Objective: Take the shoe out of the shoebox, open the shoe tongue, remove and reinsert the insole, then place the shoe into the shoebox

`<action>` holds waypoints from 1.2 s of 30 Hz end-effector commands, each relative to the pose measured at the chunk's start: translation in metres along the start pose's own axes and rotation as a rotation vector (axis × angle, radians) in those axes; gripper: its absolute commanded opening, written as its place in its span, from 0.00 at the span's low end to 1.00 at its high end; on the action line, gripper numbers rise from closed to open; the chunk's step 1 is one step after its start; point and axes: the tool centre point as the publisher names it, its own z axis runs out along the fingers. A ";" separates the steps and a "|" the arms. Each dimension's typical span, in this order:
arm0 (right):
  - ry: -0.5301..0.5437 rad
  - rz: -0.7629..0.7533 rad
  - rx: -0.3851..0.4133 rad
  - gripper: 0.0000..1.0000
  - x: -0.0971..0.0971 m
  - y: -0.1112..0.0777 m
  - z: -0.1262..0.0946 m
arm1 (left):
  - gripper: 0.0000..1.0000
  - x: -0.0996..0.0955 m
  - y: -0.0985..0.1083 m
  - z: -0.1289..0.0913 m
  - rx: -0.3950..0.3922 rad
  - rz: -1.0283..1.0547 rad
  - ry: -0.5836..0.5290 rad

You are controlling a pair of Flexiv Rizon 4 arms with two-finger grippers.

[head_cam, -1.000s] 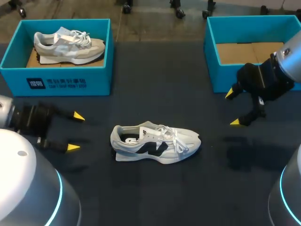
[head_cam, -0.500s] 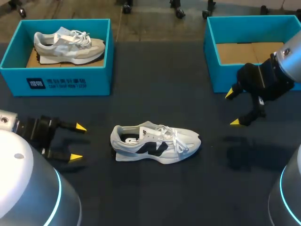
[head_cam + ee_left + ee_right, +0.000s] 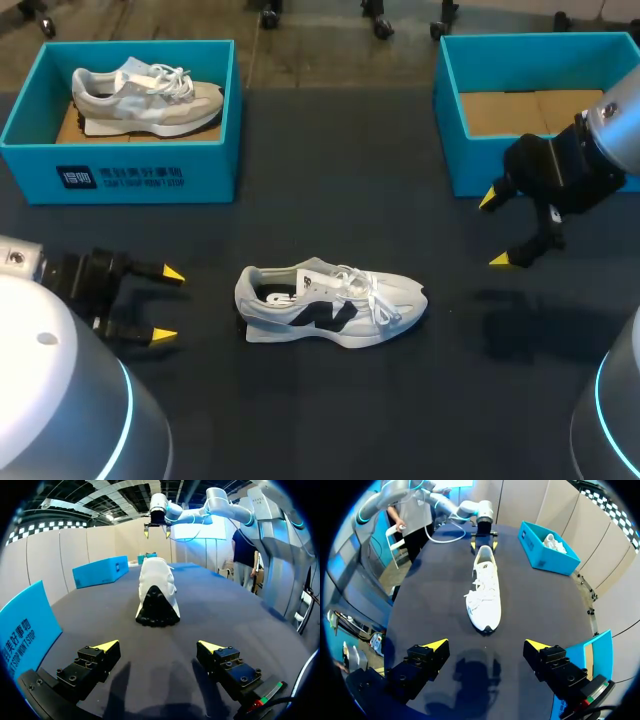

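A white shoe [image 3: 330, 304] with a black side mark lies on its sole mid-table, toe to the right, laces tied. My left gripper [image 3: 168, 303] stands open just left of its heel, low over the table. In the left wrist view the shoe's heel [image 3: 157, 594] is straight ahead of the open left gripper [image 3: 159, 645]. My right gripper [image 3: 494, 229] hangs open above the table, right of the toe, beside the empty teal shoebox [image 3: 455, 140]. The right wrist view shows the shoe [image 3: 485, 589] ahead of the open right gripper [image 3: 487, 643], toe nearest.
A second teal shoebox [image 3: 130, 170] at the back left holds a grey-white shoe [image 3: 146, 97]. In the right wrist view that shoebox [image 3: 547, 550] sits off to the side of the white shoe. Dark table cloth lies all around the shoe.
My left gripper has dropped lower and swung toward the shoe's heel, ending level with it. The right arm and the shoe have stayed still.
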 end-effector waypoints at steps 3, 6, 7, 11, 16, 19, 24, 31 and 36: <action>-0.002 0.000 0.002 1.00 0.001 0.000 0.000 | 1.00 0.003 -0.002 -0.003 0.000 -0.008 0.001; -0.002 0.000 0.002 1.00 0.001 0.000 0.000 | 1.00 0.006 -0.008 -0.004 0.006 0.000 -0.010; -0.002 0.000 0.002 1.00 0.001 0.000 0.000 | 1.00 0.007 -0.010 -0.003 0.008 0.000 -0.008; -0.002 0.000 0.002 1.00 0.001 0.000 0.000 | 1.00 0.005 -0.017 0.008 0.018 0.010 -0.004; -0.002 0.000 0.002 1.00 0.001 0.000 0.000 | 1.00 0.001 -0.028 0.025 0.022 0.031 -0.017; -0.002 0.000 0.002 1.00 0.001 0.000 0.000 | 1.00 -0.003 -0.034 0.034 0.033 0.026 -0.016; -0.002 0.000 0.002 1.00 0.001 0.000 0.000 | 1.00 -0.003 -0.039 0.048 0.043 0.019 0.005; -0.002 0.000 0.002 1.00 0.001 0.000 0.000 | 1.00 -0.007 -0.042 0.070 0.043 0.011 0.014; -0.002 0.000 0.002 1.00 0.001 0.000 0.000 | 1.00 -0.005 -0.043 0.085 0.046 0.004 0.021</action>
